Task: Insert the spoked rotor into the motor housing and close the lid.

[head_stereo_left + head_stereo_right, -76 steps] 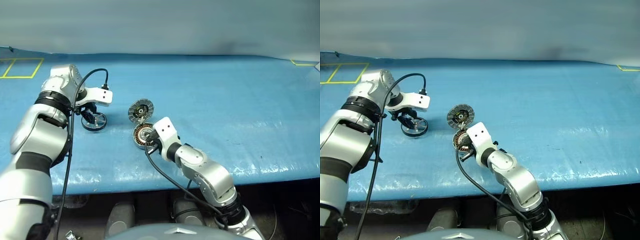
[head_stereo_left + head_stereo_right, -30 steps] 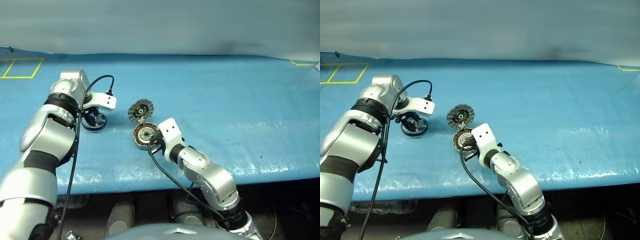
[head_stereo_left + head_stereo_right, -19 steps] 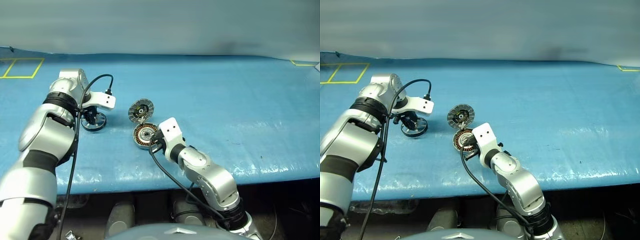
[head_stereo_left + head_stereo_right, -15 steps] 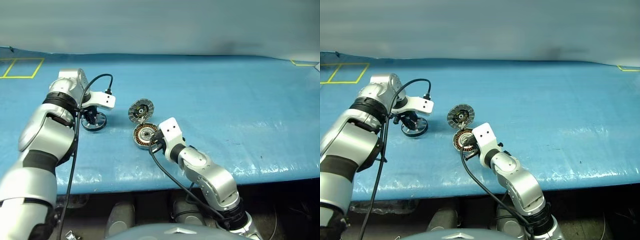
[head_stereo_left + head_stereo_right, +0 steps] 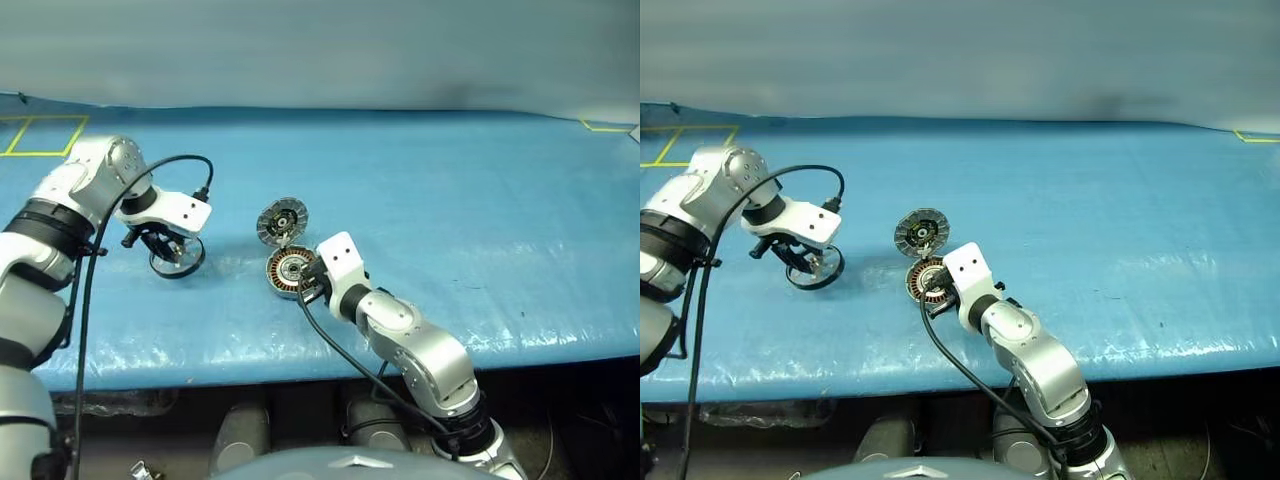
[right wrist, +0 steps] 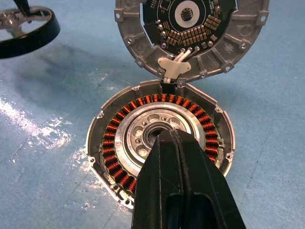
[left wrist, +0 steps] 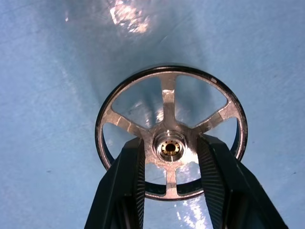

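The spoked rotor (image 7: 170, 131), a black ring with silver spokes, hangs a little above the blue sheet. My left gripper (image 7: 169, 143) points down and is shut on its central hub; the same rotor (image 5: 177, 258) shows left of the housing. The motor housing (image 6: 159, 138) lies open, copper windings ringing a silver centre. Its lid (image 6: 190, 28) stands open on the hinge at the far side, inner face showing. My right gripper (image 6: 167, 136) is shut, its tip over the housing's centre. From the head, the housing (image 5: 284, 270) and lid (image 5: 281, 220) sit mid-table.
A blue sheet (image 5: 450, 200) covers the table, with its front edge (image 5: 300, 365) close to me. Yellow tape squares (image 5: 40, 135) mark the far left corner and a yellow mark (image 5: 605, 126) the far right. A black cable (image 5: 330, 345) trails from my right wrist.
My left gripper has closed on the rotor's hub and drawn it off the sheet, back toward me and to the left. The right arm, housing and lid have stayed put.
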You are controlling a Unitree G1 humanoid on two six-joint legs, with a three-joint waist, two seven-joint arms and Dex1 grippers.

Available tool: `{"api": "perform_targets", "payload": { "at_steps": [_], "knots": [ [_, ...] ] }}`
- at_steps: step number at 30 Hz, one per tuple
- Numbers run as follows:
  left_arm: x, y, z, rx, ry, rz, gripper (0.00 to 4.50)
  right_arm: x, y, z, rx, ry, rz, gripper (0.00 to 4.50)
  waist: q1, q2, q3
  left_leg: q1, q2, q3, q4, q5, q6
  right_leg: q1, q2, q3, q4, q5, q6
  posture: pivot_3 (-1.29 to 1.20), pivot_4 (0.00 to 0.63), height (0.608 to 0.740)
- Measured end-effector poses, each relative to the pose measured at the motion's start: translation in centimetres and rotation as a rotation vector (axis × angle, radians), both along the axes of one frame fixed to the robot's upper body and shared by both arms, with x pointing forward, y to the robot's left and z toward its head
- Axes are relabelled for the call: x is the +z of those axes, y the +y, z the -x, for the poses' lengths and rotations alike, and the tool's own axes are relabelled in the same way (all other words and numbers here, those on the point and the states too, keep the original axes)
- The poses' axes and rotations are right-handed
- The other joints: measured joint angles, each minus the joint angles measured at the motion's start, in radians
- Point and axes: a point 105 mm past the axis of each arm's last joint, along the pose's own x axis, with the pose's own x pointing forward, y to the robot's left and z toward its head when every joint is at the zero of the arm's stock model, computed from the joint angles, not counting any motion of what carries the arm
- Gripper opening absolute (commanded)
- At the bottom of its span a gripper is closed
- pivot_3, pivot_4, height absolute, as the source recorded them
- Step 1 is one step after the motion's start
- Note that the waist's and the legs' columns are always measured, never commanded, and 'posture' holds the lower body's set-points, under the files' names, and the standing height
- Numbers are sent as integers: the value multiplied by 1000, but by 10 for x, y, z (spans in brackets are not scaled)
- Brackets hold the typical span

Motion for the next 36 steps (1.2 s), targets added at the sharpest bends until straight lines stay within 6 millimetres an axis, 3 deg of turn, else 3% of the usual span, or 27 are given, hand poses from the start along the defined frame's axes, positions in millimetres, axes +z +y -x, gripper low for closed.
{"api": "perform_targets", "payload": {
  "at_steps": [6,10,20,28,36],
  "knots": [
    [-12,-50,48,-128,139,209,1318,-3,-13,-3,-17,-3,37,0,0,0,0,2,1,1,1,0,0,2,2,1,0,-2,3,0,150,740],
    [-5,-71,62,-154,150,319,1318,-6,-27,-1,-42,0,63,0,0,0,0,2,2,1,2,0,1,1,3,0,1,-2,4,0,150,740],
    [4,-95,57,-56,-20,526,1318,-23,-69,26,-28,31,142,0,2,0,0,4,2,4,2,1,1,2,3,2,1,-2,5,0,150,740],
    [8,-108,47,136,-189,710,1318,-21,-78,28,-24,5,117,0,4,0,0,4,2,5,2,1,1,3,3,4,1,-2,6,0,150,740],
    [4,-107,37,350,-307,814,1318,-24,-80,25,-39,11,107,0,8,0,0,4,2,5,2,1,1,3,3,4,0,-1,6,0,150,740]
  ]
}}
